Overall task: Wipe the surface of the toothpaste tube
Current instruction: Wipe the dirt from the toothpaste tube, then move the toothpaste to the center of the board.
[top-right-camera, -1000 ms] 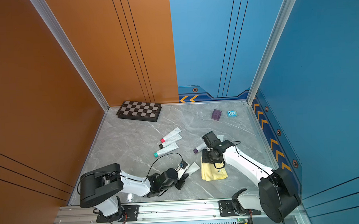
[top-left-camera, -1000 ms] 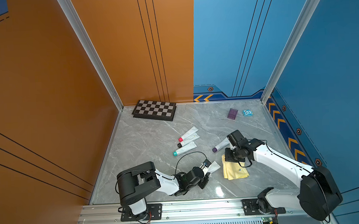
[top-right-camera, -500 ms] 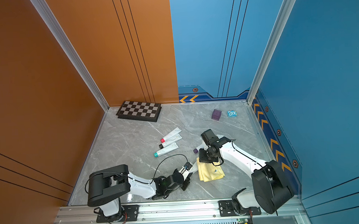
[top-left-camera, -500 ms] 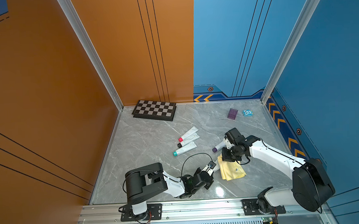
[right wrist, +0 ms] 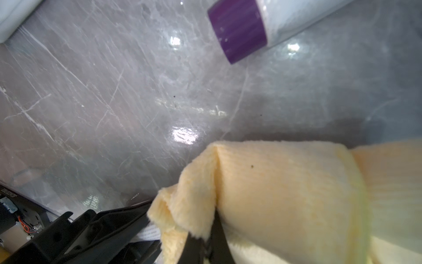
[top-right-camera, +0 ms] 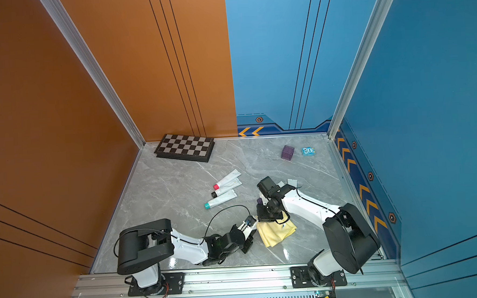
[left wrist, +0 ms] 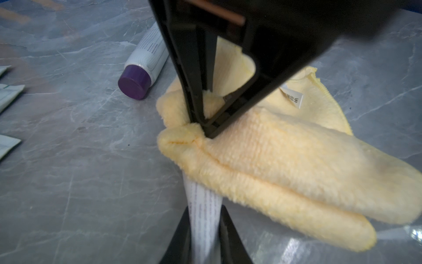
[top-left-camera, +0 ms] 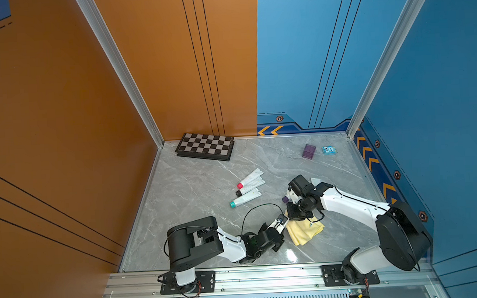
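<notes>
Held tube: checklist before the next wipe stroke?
1. Tube grip: left gripper shut on held tube: ok.
2. Cloth grip: right gripper shut on yellow cloth: ok.
3. Cloth draped over the held tube's far end: ok.
4. Cloth wrapped all around the tube: cannot tell, underside hidden.
5. Held tube's cap on: cannot tell, out of view.
6. Cap of purple-capped tube apart from the cloth: ok.

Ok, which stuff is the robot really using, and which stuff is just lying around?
In use: held toothpaste tube, yellow cloth, left end effector, right end effector.

Lying about: purple-capped tube, red-capped tube, black-capped tube, teal-capped tube, chessboard, purple cube, blue box.
</notes>
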You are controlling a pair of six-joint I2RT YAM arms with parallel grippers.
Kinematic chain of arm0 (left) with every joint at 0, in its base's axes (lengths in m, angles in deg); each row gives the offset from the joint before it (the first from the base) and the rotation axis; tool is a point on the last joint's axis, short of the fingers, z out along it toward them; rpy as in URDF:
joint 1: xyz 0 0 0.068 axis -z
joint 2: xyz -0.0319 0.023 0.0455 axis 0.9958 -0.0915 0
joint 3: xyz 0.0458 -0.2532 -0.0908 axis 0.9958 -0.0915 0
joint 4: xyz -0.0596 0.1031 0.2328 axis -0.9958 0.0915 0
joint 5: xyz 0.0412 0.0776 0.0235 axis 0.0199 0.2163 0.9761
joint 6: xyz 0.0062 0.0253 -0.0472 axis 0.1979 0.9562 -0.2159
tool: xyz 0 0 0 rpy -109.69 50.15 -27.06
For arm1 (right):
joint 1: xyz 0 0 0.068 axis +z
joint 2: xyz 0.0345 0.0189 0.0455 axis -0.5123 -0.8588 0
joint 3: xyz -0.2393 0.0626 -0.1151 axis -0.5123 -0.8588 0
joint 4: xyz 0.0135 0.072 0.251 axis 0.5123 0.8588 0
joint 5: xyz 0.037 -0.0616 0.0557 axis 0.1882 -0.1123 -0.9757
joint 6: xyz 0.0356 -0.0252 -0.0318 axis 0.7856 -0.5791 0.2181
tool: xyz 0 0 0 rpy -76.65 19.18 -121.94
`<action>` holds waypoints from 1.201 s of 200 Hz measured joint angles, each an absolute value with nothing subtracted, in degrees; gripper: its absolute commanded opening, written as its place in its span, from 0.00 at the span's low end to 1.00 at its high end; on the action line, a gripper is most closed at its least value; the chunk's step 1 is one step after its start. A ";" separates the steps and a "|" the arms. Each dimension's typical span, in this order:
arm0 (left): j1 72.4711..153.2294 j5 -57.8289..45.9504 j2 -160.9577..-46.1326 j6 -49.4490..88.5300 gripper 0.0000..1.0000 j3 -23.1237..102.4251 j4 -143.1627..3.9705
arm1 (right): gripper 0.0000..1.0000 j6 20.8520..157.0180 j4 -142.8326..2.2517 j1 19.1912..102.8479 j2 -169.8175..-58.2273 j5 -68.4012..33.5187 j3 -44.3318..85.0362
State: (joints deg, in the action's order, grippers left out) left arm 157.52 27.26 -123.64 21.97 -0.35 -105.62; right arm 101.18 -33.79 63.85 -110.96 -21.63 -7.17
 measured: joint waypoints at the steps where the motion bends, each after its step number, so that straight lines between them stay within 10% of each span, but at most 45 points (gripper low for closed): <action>1: 157.50 27.24 -123.64 21.97 0.20 -0.35 -105.62 | 0.00 101.16 -33.85 63.85 -110.96 -21.56 -7.23; 240: 148.17 9.05 -129.76 26.41 0.26 15.67 -91.96 | 0.00 100.41 -23.25 46.17 -82.19 -13.23 1.51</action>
